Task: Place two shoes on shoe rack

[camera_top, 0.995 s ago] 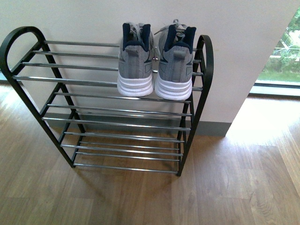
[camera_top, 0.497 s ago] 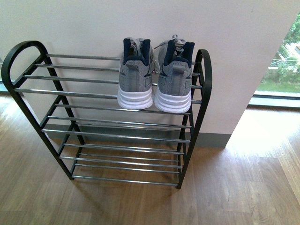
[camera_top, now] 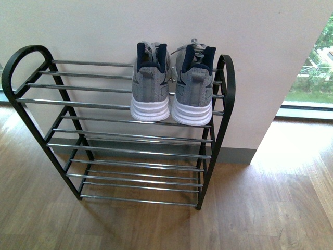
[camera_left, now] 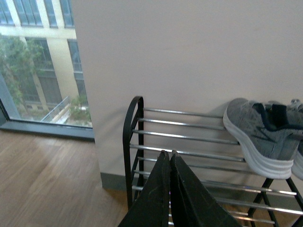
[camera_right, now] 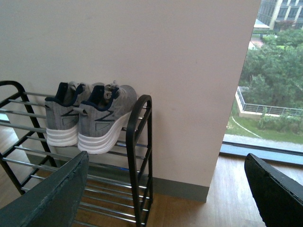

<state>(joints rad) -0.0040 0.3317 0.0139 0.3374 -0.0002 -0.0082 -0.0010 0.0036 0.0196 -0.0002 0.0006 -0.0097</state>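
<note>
I read no text, label, brand name or number in any view — the sneakers (camera_top: 151, 86) carry only a dark zigzag side mark (camera_right: 107, 115), too small to identify as lettering.

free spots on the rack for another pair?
Top tier of the shoe rack: bare bars from the left arch to the grey sneakers. All lower tiers are bare too. Crowded only at top right, where the sneakers sit almost against the right arch.

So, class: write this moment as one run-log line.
sneakers: both on shoe rack top tier | left tool: shut, empty | right tool: open, empty | task: looks done
</note>
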